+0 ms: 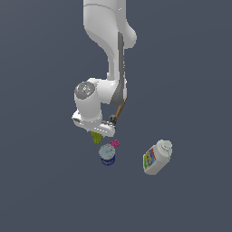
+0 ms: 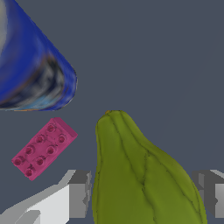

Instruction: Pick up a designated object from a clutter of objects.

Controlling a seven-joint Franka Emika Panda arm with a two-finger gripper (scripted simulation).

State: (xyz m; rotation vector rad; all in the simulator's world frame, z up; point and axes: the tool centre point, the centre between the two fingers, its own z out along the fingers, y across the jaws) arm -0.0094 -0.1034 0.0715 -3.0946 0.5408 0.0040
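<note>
Pear point(image 2: 144, 175) is seen lying between the spread fingers point(image 2: 78, 192) of the claw point(image 2: 144, 194), its long axis pointing away toward the can point(image 2: 30, 65); nothing is pinched yet.

Glossy white arm point(image 1: 105, 41) with dark grey joint seams.

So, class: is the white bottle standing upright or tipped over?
Tipped over. The white bottle lies on its side on the floor, its cap pointing toward the exterior view's upper right.
</note>
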